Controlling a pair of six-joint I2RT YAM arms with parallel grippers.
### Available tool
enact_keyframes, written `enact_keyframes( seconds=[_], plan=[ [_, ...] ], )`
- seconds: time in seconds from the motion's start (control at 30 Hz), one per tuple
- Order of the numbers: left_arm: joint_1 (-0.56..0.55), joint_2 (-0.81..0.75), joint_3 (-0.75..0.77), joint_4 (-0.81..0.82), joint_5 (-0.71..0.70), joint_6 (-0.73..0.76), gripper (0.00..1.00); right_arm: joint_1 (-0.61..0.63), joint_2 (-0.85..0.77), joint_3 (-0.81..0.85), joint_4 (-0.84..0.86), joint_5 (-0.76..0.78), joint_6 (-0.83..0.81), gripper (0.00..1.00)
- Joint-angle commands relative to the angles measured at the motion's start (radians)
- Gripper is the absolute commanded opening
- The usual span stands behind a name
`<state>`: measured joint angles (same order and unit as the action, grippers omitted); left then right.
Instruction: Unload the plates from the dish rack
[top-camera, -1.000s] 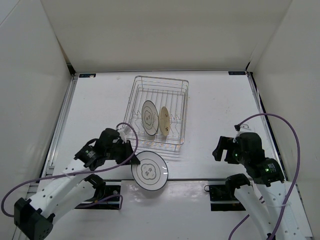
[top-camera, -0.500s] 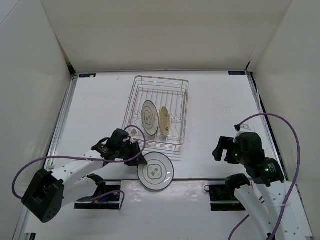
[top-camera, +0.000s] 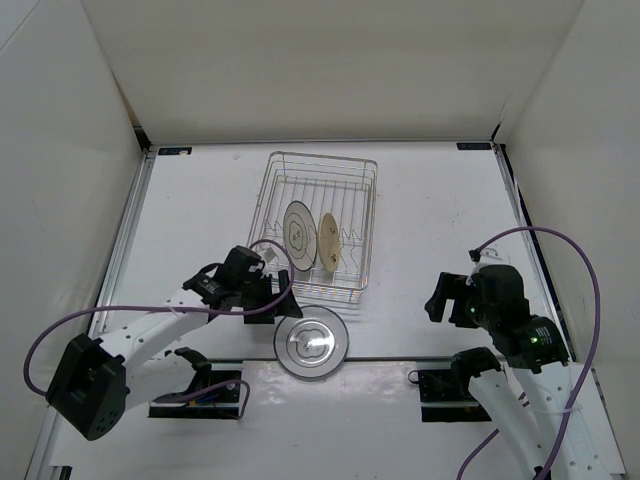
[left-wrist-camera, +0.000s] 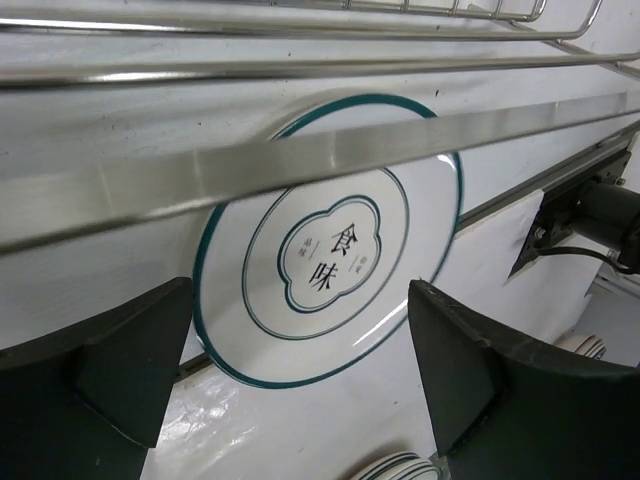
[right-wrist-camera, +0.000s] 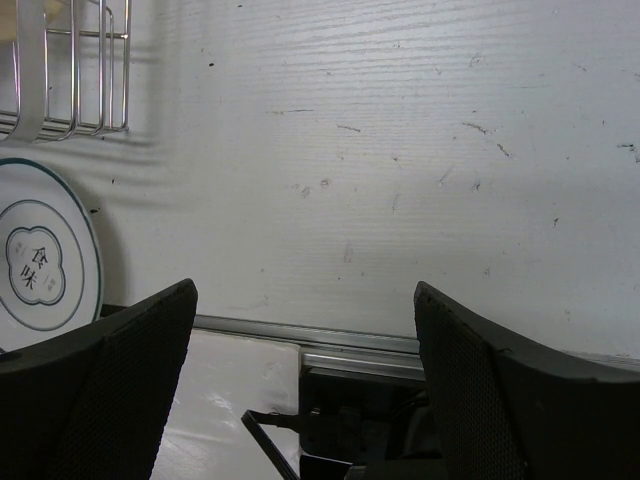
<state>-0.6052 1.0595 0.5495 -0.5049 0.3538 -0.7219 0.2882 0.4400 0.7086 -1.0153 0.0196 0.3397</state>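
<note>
1 ringed plate (top-camera: 312, 342) lay flat on the table (top-camera: 440, 200) just in front of the rack (top-camera: 270, 210), where a white plate (top-camera: 297, 232) and a tan plate (top-camera: 328, 240) stood upright. The left gripper (top-camera: 280, 303) hung wide open beside the ringed plate, holding nothing; the right gripper (top-camera: 445, 297), well apart, gaped empty too.

Ringed plate (top-camera: 312, 342) flat beside dish rack (top-camera: 325, 155); white plate (top-camera: 297, 233), tan plate (top-camera: 328, 241) upright inside.
</note>
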Motion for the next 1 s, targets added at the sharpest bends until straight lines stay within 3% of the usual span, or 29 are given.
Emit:
enact_keyframes(
  seconds=[0.0,0.23,0.63,0.83,0.97],
  plan=[
    [-0.008,0.025,0.04,0.034,-0.012,0.001,0.98,-0.001,-0.001,-0.003,0.026,0.005,0.005,0.9],
    [-0.015,0.232,0.102,0.155,-0.013,-0.017,0.98,-0.001,-0.001,-0.006,0.026,0.006,0.002,0.9],
    [-0.047,0.488,0.371,0.221,-0.013,-0.053,0.98,-0.001,0.005,-0.003,0.024,0.006,0.005,0.9],
    [-0.09,0.528,0.429,0.206,-0.015,-0.051,0.98,-0.001,0.005,-0.004,0.026,0.008,0.002,0.9],
    [-0.091,0.449,0.434,0.16,-0.013,0.024,0.98,-0.001,0.002,-0.006,0.024,0.006,0.005,0.9]
  ],
)
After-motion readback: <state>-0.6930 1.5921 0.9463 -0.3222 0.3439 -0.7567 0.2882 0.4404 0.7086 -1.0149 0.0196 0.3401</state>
